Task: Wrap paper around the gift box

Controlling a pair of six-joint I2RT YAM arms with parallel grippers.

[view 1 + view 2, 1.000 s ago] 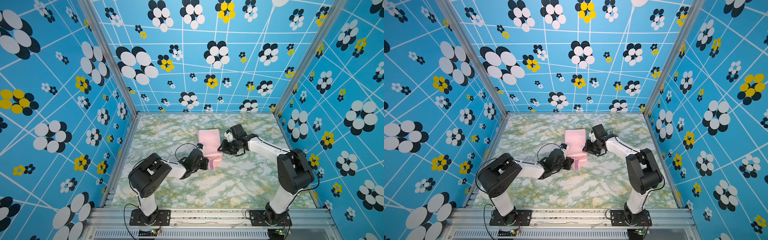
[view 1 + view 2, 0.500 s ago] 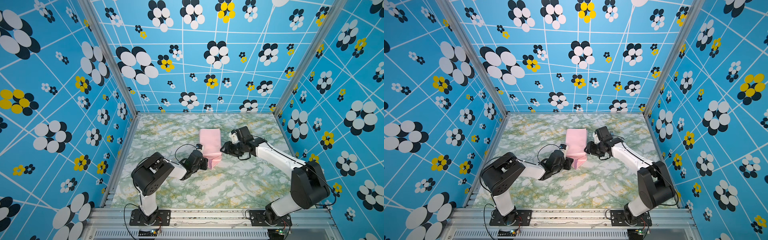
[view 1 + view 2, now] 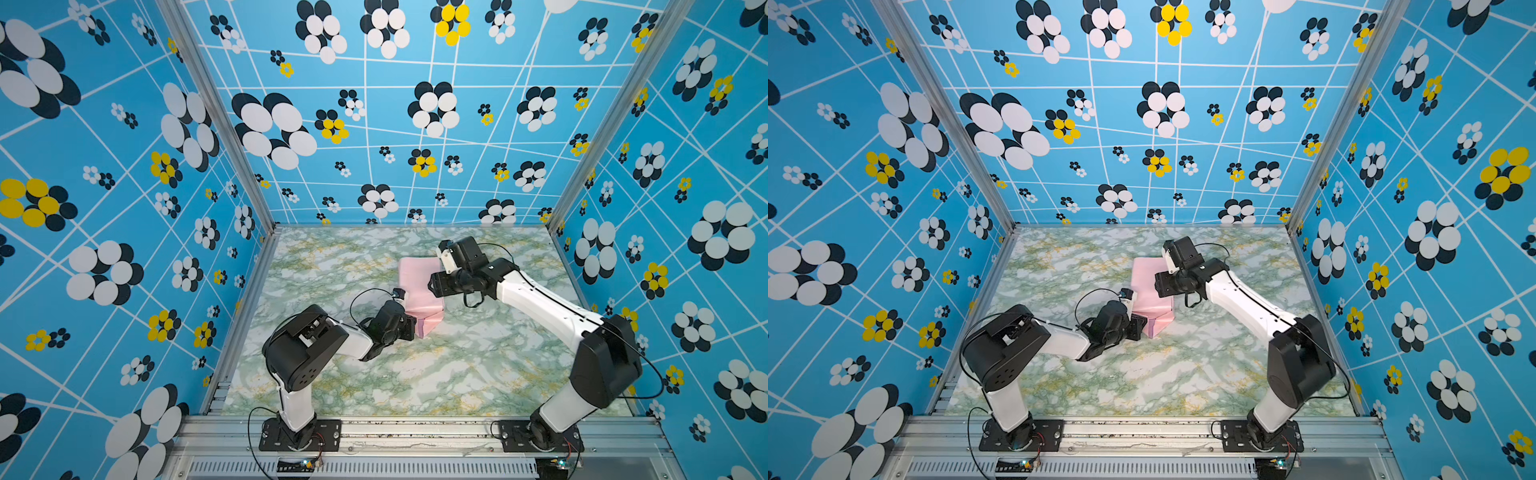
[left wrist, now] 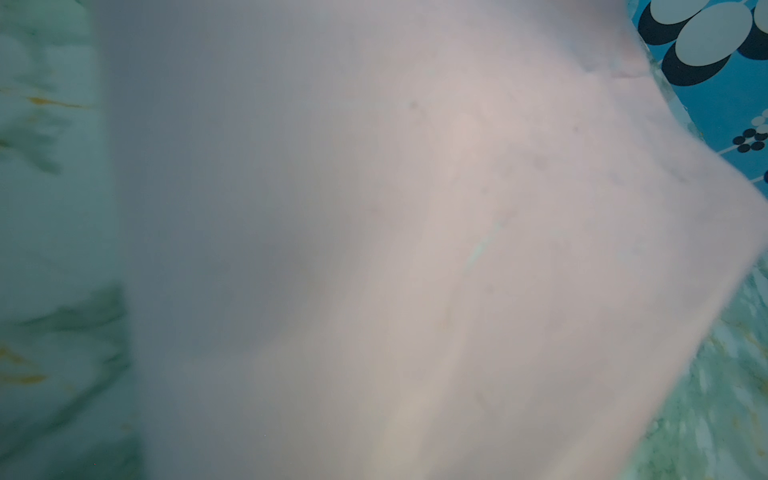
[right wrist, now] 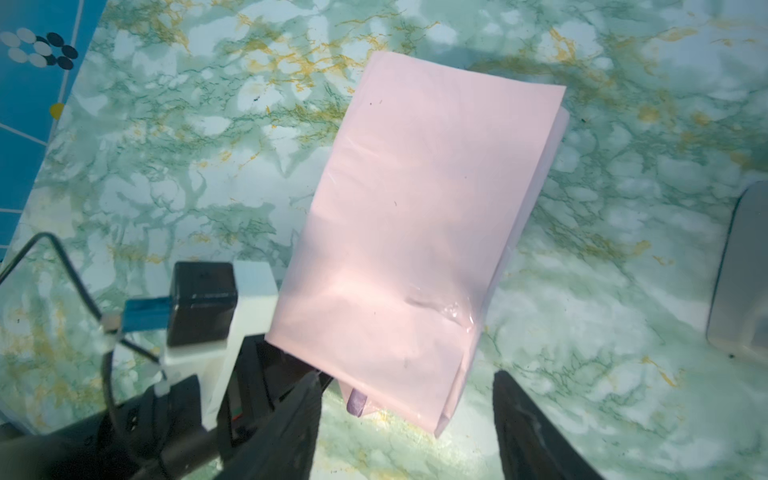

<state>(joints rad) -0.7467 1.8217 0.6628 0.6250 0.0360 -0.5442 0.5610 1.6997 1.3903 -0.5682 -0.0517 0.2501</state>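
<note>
While its two dark fingers (image 5: 299,415) stand wide apart, the right gripper (image 5: 405,386) is released and holds nothing; one end of the paper (image 5: 415,208) reaches in between the fingers, just beside one and clear of the other. In both top views this gripper (image 3: 434,286) (image 3: 1160,284) sits at the right flank of the paper (image 3: 417,282) (image 3: 1148,282), about midway along it. The sheet is folded into a long pink parcel with a shiny crumpled patch (image 5: 451,311) on its upper face and a strip of lilac (image 3: 419,326) showing at the near end. The box does not show anywhere. The left gripper (image 3: 409,328) (image 3: 1140,324) is pressed up to the parcel's near left corner, and its wrist view is filled by blurred paper (image 4: 415,249), so I cannot tell whether its jaws are clenched or loose. The parcel lies near the middle of the table (image 3: 415,374), its length running away toward the back wall. A pale grey thing (image 5: 739,270) stands on the marble, well apart from the paper and cut off by the frame
</note>
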